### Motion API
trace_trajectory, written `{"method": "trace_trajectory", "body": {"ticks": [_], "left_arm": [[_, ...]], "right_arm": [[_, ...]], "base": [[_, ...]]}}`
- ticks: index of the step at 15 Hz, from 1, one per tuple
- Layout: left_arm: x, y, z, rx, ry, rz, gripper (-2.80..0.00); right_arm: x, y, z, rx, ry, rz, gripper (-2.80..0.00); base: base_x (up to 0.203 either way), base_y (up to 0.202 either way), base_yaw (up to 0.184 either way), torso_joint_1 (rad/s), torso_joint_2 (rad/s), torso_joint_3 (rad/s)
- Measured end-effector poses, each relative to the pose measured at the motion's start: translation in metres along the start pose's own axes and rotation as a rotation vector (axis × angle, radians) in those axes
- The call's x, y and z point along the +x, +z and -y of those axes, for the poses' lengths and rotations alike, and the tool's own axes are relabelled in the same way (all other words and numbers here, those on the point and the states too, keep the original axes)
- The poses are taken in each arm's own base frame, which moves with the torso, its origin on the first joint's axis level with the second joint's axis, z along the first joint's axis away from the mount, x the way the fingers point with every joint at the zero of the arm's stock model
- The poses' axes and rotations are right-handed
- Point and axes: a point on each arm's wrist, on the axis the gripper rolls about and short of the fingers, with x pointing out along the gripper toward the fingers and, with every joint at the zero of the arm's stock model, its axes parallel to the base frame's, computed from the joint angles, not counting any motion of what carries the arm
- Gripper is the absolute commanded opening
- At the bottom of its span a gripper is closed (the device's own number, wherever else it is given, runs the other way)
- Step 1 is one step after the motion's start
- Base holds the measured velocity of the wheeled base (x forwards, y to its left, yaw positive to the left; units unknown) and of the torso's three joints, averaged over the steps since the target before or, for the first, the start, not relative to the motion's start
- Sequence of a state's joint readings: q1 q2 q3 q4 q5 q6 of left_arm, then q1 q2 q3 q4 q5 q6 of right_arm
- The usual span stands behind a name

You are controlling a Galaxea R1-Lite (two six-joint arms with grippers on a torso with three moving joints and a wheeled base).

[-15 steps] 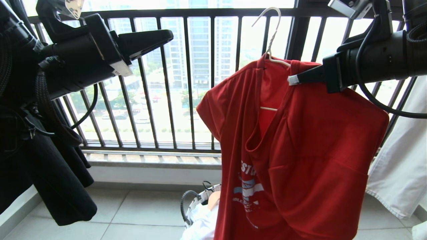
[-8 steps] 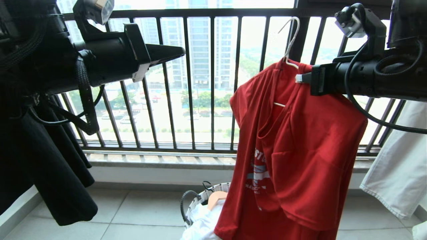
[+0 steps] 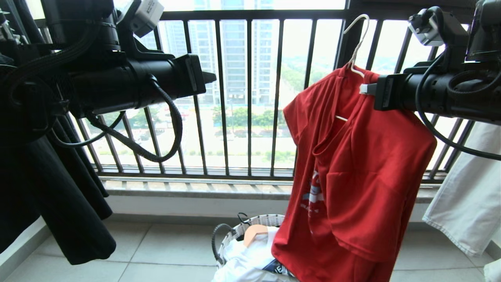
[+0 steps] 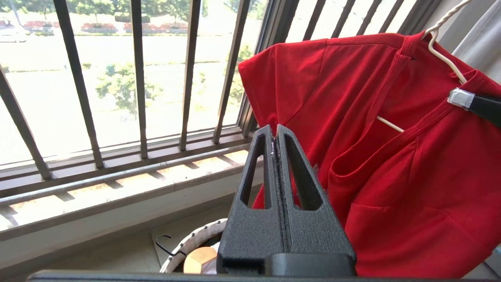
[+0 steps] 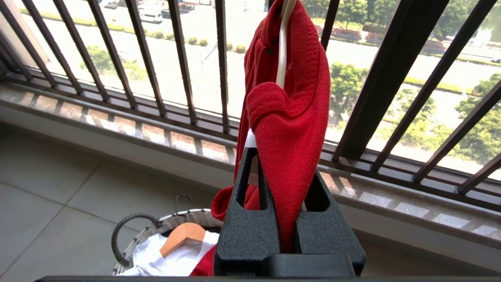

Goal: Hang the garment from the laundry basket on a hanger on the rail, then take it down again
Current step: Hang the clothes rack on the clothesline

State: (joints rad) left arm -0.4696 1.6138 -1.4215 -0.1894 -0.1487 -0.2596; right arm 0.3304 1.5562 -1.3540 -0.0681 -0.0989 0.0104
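Up on the left, the left tool [image 3: 209,77] hangs empty before the window bars, its fingers pressed together. Below, on the floor, the laundry basket [image 3: 235,235] holds white cloth and a wooden hanger [image 3: 254,233]. Rightward, the right tool [image 3: 364,88] is clamped on the garment [image 3: 364,176], which hangs on the hanger [image 3: 358,37]; its chest lettering is unreadable.

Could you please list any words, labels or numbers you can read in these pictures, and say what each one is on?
No text can be read in full.
Red T-shirt: white and blue chest print, folded in on itself and too small to read.
Clothes in the laundry basket: a dark printed patch, unreadable.
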Motion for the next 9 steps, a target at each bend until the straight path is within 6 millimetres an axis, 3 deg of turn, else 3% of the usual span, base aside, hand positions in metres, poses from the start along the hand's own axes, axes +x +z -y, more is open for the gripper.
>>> {"method": "trace_trajectory", "body": {"ticks": [4,7,9], "left_arm": [[-0.001,-0.002,0.0,0.012,0.008,-0.032,-2.8],[-0.009,-0.002,0.006,0.008,0.002,-0.073,-2.8],[-0.017,-0.005,0.005,0.006,0.01,-0.091,-2.8]], "right_arm": [[-0.007,-0.009,0.001,-0.008,-0.004,-0.028,-2.8],[-0.026,-0.012,0.003,-0.019,-0.003,-0.022,-2.8],[-0.041,-0.016,0.003,-0.044,0.003,-0.029,-2.8]], "base": [[0.0,0.0,0.0,0.0,0.0,0.0],[0.0,0.0,0.0,0.019,-0.17,-0.236],[0.0,0.0,0.0,0.092,-0.45,-0.345]]}}
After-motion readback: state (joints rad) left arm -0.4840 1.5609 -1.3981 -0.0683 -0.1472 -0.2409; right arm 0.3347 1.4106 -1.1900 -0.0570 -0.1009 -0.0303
